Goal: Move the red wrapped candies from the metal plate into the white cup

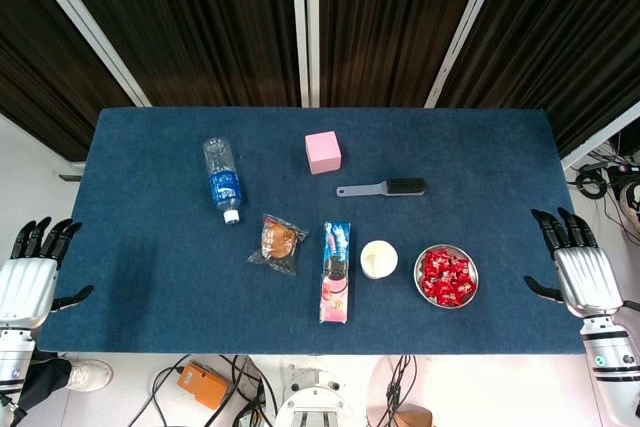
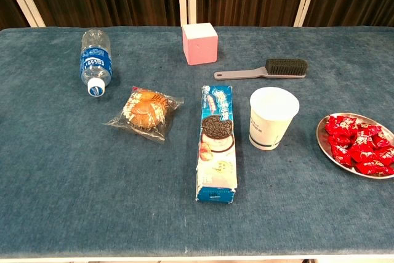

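Observation:
Several red wrapped candies lie heaped in a round metal plate near the table's front right. Just left of the plate stands the white cup, upright and empty as far as I can see. My right hand hovers at the table's right edge, fingers spread and holding nothing, well right of the plate. Off the left edge, my left hand is also spread and empty. Neither hand shows in the chest view.
A blue cookie box lies left of the cup. A wrapped pastry, a lying water bottle, a pink cube and a grey brush sit farther back.

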`<state>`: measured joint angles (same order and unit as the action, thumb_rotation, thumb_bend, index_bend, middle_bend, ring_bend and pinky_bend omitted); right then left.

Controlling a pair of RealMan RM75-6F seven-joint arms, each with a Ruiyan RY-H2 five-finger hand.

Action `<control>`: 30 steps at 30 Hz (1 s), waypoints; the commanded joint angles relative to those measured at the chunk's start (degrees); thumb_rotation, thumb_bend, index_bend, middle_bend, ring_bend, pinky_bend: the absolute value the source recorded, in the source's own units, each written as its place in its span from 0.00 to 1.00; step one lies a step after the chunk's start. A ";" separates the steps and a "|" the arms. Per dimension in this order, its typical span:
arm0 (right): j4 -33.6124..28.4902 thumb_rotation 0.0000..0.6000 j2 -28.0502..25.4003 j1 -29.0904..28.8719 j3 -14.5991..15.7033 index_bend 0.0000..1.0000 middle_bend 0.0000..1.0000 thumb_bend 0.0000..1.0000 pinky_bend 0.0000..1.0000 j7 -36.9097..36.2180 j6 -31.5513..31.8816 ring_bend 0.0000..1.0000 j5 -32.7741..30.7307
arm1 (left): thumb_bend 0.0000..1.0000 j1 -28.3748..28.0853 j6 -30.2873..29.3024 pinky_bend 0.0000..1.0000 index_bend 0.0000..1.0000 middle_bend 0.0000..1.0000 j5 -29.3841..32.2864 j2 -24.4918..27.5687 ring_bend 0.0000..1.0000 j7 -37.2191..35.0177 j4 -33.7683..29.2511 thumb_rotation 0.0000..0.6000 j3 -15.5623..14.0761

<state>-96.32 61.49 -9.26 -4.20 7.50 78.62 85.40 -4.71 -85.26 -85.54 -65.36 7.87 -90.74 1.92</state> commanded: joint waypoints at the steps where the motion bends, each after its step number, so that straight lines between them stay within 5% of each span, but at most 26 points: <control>1: 0.29 1.00 0.61 -0.87 0.44 0.05 0.18 0.29 0.19 0.36 -1.30 0.07 0.60 | 0.02 -0.37 0.58 0.00 0.12 0.10 0.30 -0.14 0.00 -0.12 0.20 1.00 0.15; 4: 0.56 1.00 1.14 -1.80 0.94 0.09 0.23 0.29 0.31 0.84 -2.76 0.22 1.41 | 0.02 -0.51 0.61 0.00 0.12 0.10 0.20 -0.10 0.00 -0.19 0.16 1.00 0.24; 11: 0.71 1.00 2.80 -7.56 2.18 0.24 0.57 0.29 0.82 2.19 -12.87 0.71 2.31 | 0.02 -0.37 -0.35 0.00 0.12 0.10 -0.55 -0.24 0.00 -0.39 -0.22 1.00 0.26; 14: 1.07 1.00 4.16 -10.70 2.20 0.27 0.70 0.29 0.97 3.44 -17.80 0.84 2.05 | 0.02 -0.13 -0.76 0.00 0.12 0.10 -0.65 -0.29 0.00 -0.51 -0.22 1.00 0.18; 19: 2.66 1.00 6.81 -14.76 1.30 0.34 0.81 0.36 1.00 6.82 -23.08 0.95 0.42 | 0.02 0.38 -1.37 0.00 0.12 0.10 -0.38 -0.21 0.00 -0.98 0.02 1.00 0.17; 30: 5.95 1.00 10.35 -20.31 0.18 0.41 0.84 0.44 1.00 10.36 -30.20 0.97 -5.28 | 0.02 0.86 -1.41 0.00 0.12 0.09 0.27 -0.23 0.00 -1.51 0.55 1.00 0.14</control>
<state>-90.72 71.53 -29.26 -3.95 17.60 48.84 80.53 -3.86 -86.67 -85.27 -65.58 6.35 -90.20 2.05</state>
